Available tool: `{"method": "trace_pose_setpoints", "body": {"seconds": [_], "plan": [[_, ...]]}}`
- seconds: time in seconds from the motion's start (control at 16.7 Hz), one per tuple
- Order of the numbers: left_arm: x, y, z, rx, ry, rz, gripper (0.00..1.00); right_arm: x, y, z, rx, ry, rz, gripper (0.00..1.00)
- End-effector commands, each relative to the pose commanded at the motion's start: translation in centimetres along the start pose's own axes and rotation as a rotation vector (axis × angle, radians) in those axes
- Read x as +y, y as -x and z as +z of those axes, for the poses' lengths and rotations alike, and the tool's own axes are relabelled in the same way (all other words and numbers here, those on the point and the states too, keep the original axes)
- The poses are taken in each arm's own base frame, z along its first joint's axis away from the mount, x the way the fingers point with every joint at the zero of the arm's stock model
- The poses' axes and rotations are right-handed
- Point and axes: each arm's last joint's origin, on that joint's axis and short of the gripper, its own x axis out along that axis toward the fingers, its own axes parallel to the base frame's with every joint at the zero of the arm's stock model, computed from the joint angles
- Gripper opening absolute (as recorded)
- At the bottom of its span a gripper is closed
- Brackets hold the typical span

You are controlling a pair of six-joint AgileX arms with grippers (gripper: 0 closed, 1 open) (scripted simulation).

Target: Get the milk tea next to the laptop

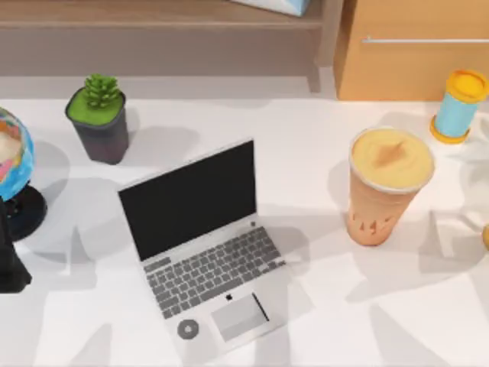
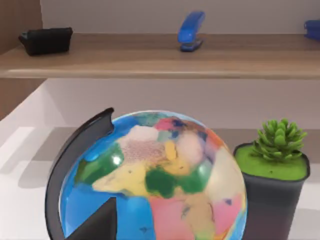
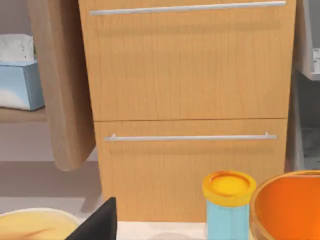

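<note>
Landmark: laptop (image 1: 202, 248), open, upright screen, centre of the white table (image 1: 382, 306). Far left of it: left arm (image 1: 9, 256) at the table edge beside the globe (image 1: 11, 164); can't tell its finger state. Behind-left of laptop: potted succulent (image 1: 99, 118). Right of laptop, apart from it with a bare gap between: milk tea (image 1: 386, 187), standing upright, nothing gripping it. Further right and behind: blue cylinder (image 1: 458, 107) with yellow ends, against the wooden drawer unit (image 3: 192, 100). Right gripper: can't tell its finger state either.
</note>
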Motion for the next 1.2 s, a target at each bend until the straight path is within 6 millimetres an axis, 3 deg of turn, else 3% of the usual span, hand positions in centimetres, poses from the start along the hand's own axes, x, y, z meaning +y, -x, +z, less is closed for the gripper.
{"method": "trace_pose_setpoints", "body": {"seconds": [0.3, 0.48, 0.78, 1.02, 1.2], "plan": [[0.0, 0.0, 0.0, 0.000, 0.000, 0.000, 1.00, 4.5, -2.5, 1.0, -0.035, -0.078, 0.074, 1.00], [0.0, 0.0, 0.0, 0.000, 0.000, 0.000, 1.00, 8.0, -3.6, 0.1, -0.027, -0.117, 0.086, 1.00], [0.0, 0.0, 0.0, 0.000, 0.000, 0.000, 1.00, 12.5, -3.6, -4.4, 0.053, -0.095, 0.024, 1.00], [0.0, 0.0, 0.0, 0.000, 0.000, 0.000, 1.00, 13.9, -2.6, -8.6, 0.120, -0.007, -0.059, 1.00], [0.0, 0.0, 0.0, 0.000, 0.000, 0.000, 1.00, 14.3, -2.0, -10.4, 0.146, 0.050, -0.099, 1.00]]}}
